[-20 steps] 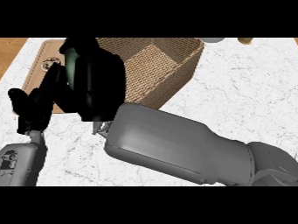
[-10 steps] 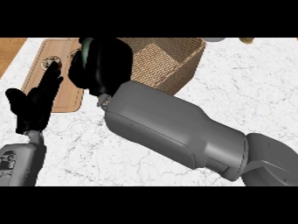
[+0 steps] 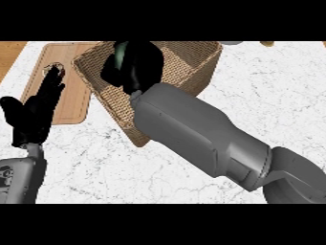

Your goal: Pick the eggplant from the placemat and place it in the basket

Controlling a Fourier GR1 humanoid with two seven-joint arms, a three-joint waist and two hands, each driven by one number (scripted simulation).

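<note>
Right hand [image 3: 134, 64]: black, over the open top of the wicker basket, near its left wall; fingers curled round a dark object with a greenish sheen at the upper left of the fist, most likely the eggplant [image 3: 121, 49].
Eggplant: mostly hidden by the curled fingers; only a small dark-green patch shows, lying within the basket's outline and off the placemat.
Right forearm [image 3: 193, 131]: broad and grey, running from the lower right corner up to the basket and crossing its front rim, which it partly covers.
Basket [image 3: 186, 60]: brown woven, squarish, standing on the table with its left wall just beside the placemat's right edge; the far right corner and right wall are in plain sight, and the inside to the right of the hand is uncovered.
Placemat [image 3: 70, 83]: tan with rounded corners and a small dark mark near its upper left; its left part is overlapped by the left hand, its middle shows bare.
Left hand [image 3: 35, 112]: black, at the view's left, fingers straight and pointing up over the placemat's left edge, holding nothing.
Table [image 3: 278, 100]: white marbled top; wide bare stretch to the right of the basket, and a bare strip in front between the two forearms.
Edges: brown wood shows beyond the table's left and right sides at the top corners; small objects sit at the far edge, too cropped to name.
</note>
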